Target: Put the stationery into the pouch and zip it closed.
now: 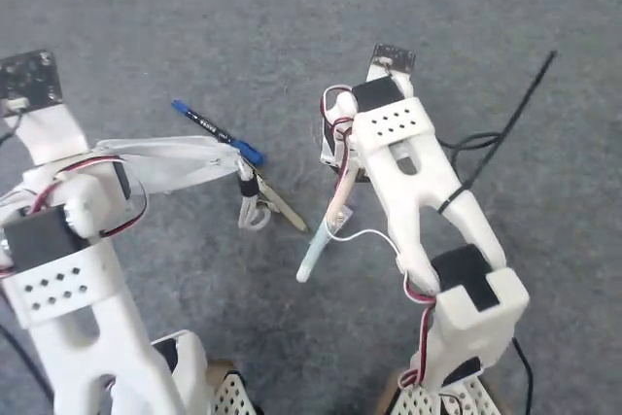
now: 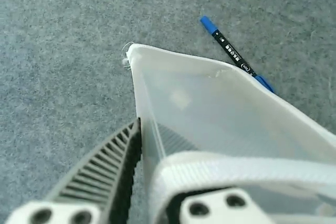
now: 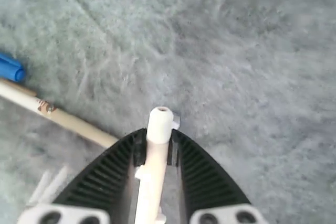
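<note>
Right gripper (image 3: 156,141) clamped white pen (image 3: 159,116). Left gripper (image 2: 149,145) pinched pouch (image 2: 210,108) by edge; mouth possibly open, unclear. Beyond, pencil (image 1: 282,203) and blue marker (image 1: 209,128) lay loose against pouch. Loading step in hand; next move called for pen lined up with pouch mouth.

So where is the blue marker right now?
In the high view the marker lies on the mat left of centre, along the far edge of the pouch, with its nearer end close to the pencil.
</note>
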Controlling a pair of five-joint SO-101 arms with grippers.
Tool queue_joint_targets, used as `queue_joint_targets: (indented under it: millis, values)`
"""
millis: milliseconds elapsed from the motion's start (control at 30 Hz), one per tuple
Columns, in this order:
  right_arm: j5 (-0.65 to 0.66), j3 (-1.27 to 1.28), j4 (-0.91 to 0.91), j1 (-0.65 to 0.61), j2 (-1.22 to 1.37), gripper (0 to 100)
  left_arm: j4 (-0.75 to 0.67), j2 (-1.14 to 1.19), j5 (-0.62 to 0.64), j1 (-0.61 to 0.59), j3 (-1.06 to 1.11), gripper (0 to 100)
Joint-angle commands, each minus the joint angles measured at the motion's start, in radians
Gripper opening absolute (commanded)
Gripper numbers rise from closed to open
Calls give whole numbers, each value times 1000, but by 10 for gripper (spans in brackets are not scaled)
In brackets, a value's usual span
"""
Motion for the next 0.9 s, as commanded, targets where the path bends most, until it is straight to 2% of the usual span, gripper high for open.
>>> queue_joint_targets:
  millis: [0,433,867]
  values:
    - [18,-38,35,5,-94,6,-37,-3,17,-8,-12,11]
    - [20,-15,127,1,-205,6,-37,-5,17,-8,-12,11]
    - [12,433,-211,-24,-631,6,-37,-5,17,-8,-12,11]
